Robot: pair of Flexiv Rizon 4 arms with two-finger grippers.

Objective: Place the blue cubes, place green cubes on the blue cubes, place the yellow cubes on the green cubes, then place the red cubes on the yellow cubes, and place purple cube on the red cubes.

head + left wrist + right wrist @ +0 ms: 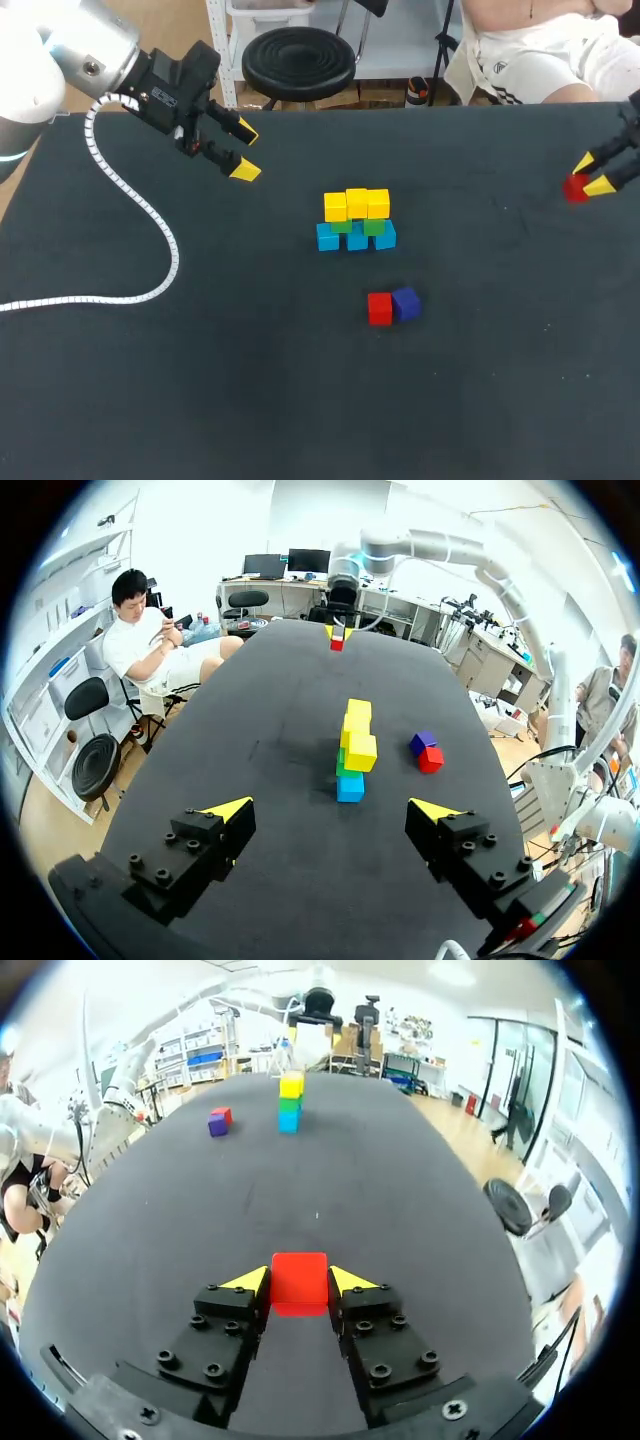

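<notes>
While the right gripper (pixel 300 1278) is clamping a red cube (pixel 299 1286) between its fingers near the right edge of the table (pixel 200 380), the stack (pixel 357 222) is sitting well off to its left, yellow cubes (pixel 357 204) lying uppermost; the left gripper (pixel 243 150) is hanging open and empty beyond the stack

Bench: your flat black bench (pixel 250 400) looks matt and faintly speckled.
Cube: your smooth red cube (pixel 299 1282) looks like plastic.

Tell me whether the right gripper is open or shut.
Shut: the right gripper holds a red cube between its yellow tips, touching it from both sides.
</notes>
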